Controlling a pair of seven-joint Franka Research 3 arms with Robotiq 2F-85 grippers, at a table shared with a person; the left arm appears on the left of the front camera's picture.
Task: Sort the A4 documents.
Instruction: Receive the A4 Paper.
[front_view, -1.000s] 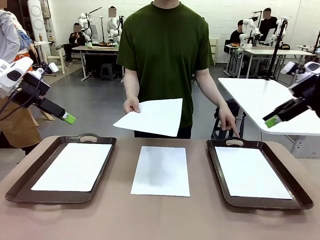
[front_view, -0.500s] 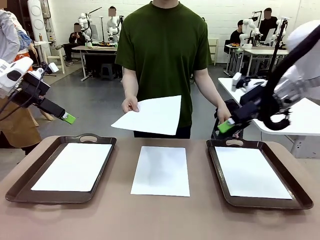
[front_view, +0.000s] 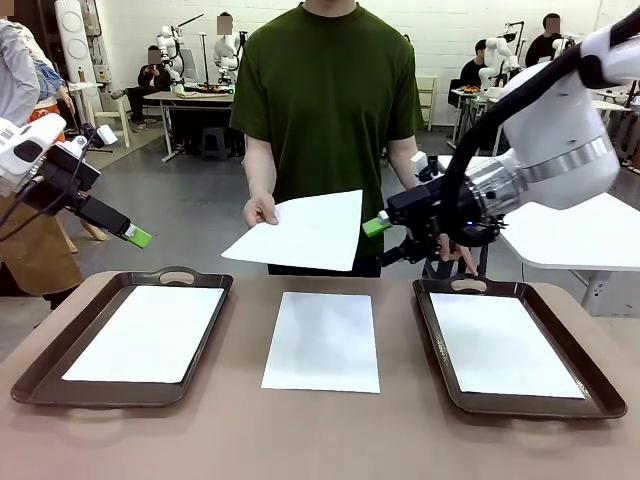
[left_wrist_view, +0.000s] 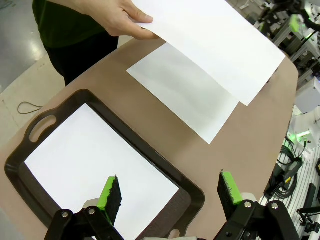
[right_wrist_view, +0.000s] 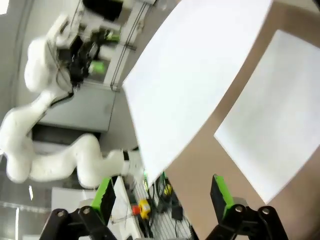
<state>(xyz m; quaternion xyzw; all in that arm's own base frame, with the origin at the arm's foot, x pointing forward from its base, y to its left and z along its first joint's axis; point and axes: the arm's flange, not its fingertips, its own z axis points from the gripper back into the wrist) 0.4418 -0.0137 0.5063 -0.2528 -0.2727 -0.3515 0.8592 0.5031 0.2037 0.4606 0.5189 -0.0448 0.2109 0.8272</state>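
Right gripper (front_view: 378, 238) was open beside the held A4 document (front_view: 300, 232).
The right gripper's fingers stood wide apart and empty, just beside the right edge of the held A4 document, which the person's hand (front_view: 262, 211) gripped by its left corner above the counter's (front_view: 320, 430) far edge. The left gripper (front_view: 137, 236) hung wide open and empty above the counter's left edge. A second sheet (front_view: 322, 340) lay flat at the counter's centre, a third sheet (front_view: 148, 332) in the left tray (front_view: 75, 330), and a fourth sheet (front_view: 503, 344) in the right tray (front_view: 520, 405).

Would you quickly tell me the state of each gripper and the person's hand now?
Left gripper: open, empty.
Right gripper: open, empty.
Person's hand: holding an A4 document.
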